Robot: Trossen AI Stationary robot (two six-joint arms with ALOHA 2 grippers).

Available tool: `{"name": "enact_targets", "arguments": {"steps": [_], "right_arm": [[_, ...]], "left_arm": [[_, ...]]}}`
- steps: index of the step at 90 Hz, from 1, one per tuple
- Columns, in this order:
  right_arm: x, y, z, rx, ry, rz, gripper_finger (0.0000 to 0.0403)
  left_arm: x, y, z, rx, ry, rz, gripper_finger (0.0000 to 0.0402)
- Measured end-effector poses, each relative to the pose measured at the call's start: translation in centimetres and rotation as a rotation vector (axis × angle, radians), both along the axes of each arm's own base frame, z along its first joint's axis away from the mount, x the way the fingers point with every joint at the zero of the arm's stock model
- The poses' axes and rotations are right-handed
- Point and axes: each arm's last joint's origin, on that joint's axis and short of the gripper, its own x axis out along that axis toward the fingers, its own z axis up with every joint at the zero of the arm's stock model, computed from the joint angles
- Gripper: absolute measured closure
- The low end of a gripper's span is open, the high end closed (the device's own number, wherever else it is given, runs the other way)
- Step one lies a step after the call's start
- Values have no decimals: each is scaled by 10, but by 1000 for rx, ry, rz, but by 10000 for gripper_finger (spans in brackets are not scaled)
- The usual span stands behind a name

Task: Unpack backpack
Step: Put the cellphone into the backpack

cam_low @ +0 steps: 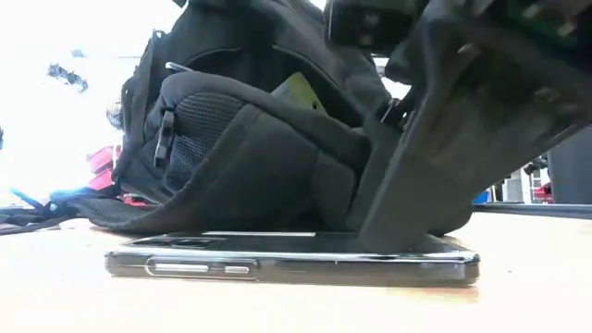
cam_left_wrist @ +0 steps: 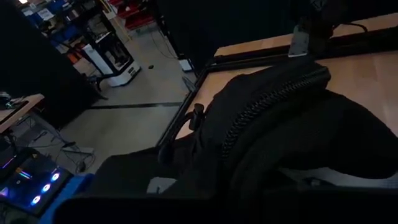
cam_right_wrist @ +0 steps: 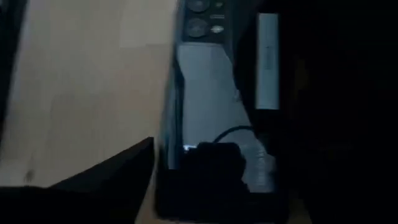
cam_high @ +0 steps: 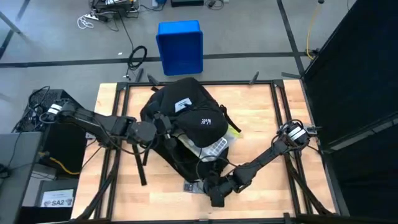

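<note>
Black fabric backpack (cam_high: 186, 118) sits mid-table, its mouth gaping toward the front edge, a yellow-green item (cam_low: 298, 92) showing inside along with a pale patterned item (cam_high: 214, 147) at the opening. Just in front of the backpack a dark phone (cam_low: 291, 257) lies flat on the wood. Right gripper (cam_high: 208, 186) is low at the phone, 1 finger on it; whether it clenches, I cannot tell. Left gripper (cam_high: 163, 124) reaches into the backpack's left side, grip hidden.
</note>
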Motion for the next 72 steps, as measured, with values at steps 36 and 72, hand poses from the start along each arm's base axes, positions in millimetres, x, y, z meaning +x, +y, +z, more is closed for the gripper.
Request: {"name": "enact_targets", "arguments": {"steps": [36, 72], "right_arm": [[-5, -12, -12, 38, 48, -50, 7], [-13, -15, -19, 44, 121, -11, 80]], "left_arm": [[0, 0, 0, 1, 1, 1, 401], [0, 0, 0, 1, 1, 1, 401]]}}
